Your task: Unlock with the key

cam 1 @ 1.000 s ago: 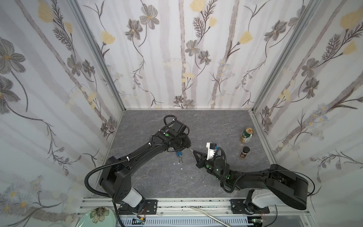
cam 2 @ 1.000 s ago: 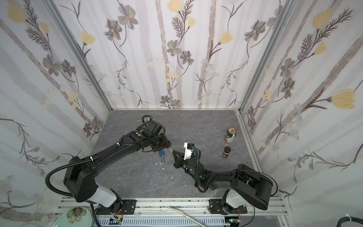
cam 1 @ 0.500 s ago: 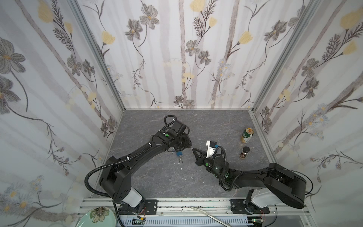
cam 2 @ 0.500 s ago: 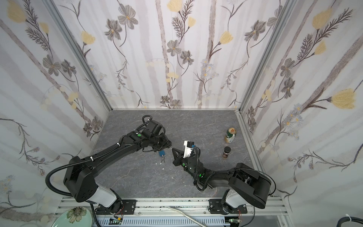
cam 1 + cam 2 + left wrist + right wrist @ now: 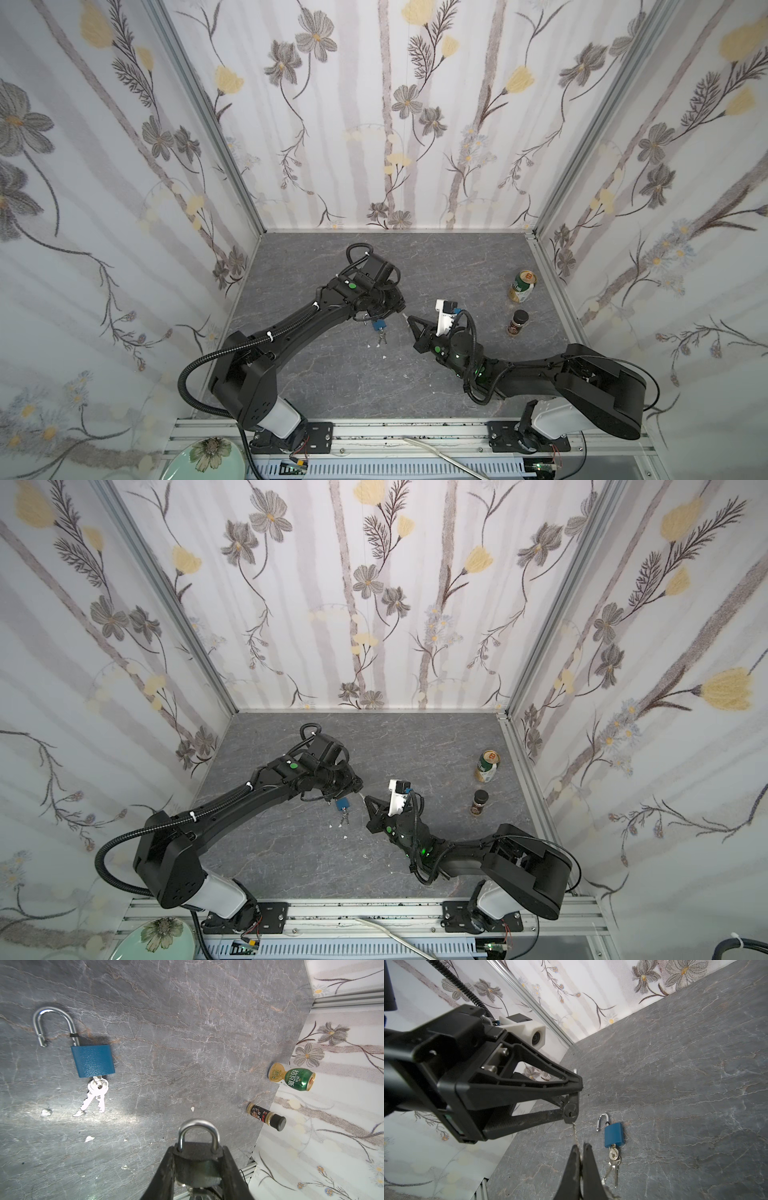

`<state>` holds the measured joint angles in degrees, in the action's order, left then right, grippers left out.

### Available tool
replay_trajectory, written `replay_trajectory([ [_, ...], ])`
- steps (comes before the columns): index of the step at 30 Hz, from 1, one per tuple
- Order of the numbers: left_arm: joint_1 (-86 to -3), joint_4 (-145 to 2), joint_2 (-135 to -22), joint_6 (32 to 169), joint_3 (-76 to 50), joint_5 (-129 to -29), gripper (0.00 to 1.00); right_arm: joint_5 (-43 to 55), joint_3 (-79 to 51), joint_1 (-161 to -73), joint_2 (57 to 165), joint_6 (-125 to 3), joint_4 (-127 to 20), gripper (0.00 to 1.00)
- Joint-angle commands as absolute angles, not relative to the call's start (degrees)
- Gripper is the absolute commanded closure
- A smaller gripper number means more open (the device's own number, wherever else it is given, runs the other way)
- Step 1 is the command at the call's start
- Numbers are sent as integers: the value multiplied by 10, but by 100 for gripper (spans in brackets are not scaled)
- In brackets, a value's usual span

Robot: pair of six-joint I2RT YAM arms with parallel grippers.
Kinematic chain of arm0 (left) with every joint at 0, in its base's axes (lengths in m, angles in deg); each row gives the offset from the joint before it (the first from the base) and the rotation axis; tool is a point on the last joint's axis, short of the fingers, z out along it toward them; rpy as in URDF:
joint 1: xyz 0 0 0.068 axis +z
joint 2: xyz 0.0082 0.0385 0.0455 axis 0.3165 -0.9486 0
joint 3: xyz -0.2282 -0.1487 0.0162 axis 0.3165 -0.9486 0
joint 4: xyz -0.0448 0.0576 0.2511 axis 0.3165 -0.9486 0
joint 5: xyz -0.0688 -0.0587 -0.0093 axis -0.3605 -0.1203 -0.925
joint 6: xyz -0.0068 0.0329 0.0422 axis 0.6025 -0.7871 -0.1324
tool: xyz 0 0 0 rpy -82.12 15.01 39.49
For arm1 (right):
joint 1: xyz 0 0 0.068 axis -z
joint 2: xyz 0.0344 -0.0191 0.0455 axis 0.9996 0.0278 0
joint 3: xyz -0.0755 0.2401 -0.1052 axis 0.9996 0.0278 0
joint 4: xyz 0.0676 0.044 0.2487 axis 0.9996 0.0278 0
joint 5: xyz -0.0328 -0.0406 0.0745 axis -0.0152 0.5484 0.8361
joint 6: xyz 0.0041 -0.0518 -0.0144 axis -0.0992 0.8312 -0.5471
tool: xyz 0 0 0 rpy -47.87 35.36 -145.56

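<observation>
My left gripper [image 5: 197,1150] is shut on a black padlock [image 5: 196,1154] whose steel shackle [image 5: 198,1126] is closed. In the right wrist view the padlock's keyhole [image 5: 570,1114] faces my right gripper [image 5: 580,1147], which is shut on a thin silver key [image 5: 575,1134]. The key's tip touches the padlock's bottom face just beside the keyhole; I cannot tell whether it is inside. In both top views the two grippers meet tip to tip above the table's middle: the left gripper [image 5: 395,309] [image 5: 354,788] and the right gripper [image 5: 410,321] [image 5: 368,799].
A blue padlock [image 5: 379,325] [image 5: 92,1060] lies on the grey table with its shackle open and a bunch of keys [image 5: 96,1093] in it. A green can [image 5: 523,286] and a spice bottle [image 5: 518,323] stand by the right wall. White crumbs [image 5: 384,357] dot the table.
The right arm has shifted slightly, its gripper tip staying close to the black padlock. The left arm has not moved.
</observation>
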<state>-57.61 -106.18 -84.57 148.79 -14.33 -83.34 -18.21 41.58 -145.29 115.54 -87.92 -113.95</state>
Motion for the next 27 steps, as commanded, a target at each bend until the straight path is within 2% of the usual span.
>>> replay_trajectory([
  [1,-575,-1050,-843,1490,-148,-839,81,-193,411,-1452,1153,-879,-1147,100],
  [27,-576,-1022,-844,1506,-162,-864,82,-200,380,-1441,1168,-877,-1128,100],
])
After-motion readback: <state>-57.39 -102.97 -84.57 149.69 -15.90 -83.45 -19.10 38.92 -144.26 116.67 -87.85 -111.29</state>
